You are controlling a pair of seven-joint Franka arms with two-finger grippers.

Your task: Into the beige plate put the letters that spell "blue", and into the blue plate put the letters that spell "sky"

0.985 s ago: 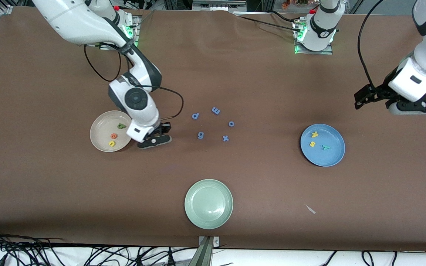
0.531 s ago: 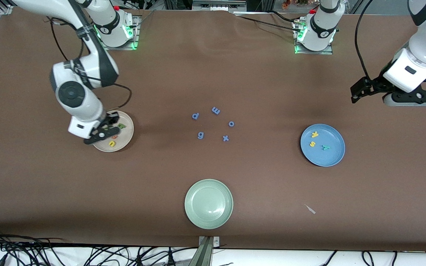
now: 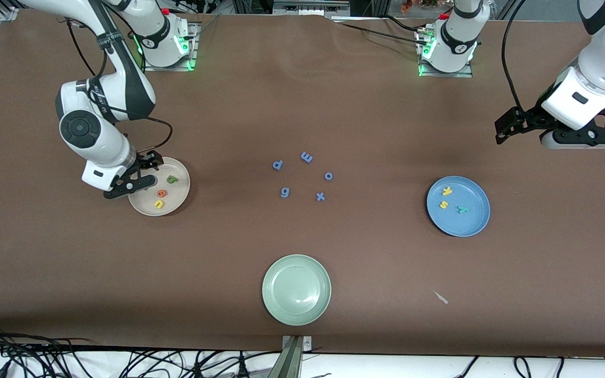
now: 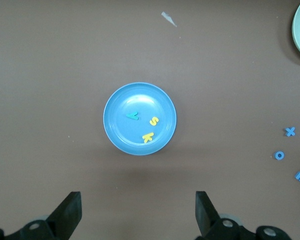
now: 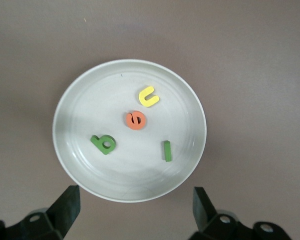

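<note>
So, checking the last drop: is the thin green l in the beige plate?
In. The l lies flat inside the beige plate.

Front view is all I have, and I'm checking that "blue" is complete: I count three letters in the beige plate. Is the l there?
Observer: Yes, the right wrist view shows the thin green l lying in the beige plate, near the orange e.
Operator: Is the right gripper holding anything?
Observer: No, the right gripper is open and empty over the plate's rim.
Operator: And the left gripper?
Observer: The left gripper is open too, over the table beside the blue plate.
</note>
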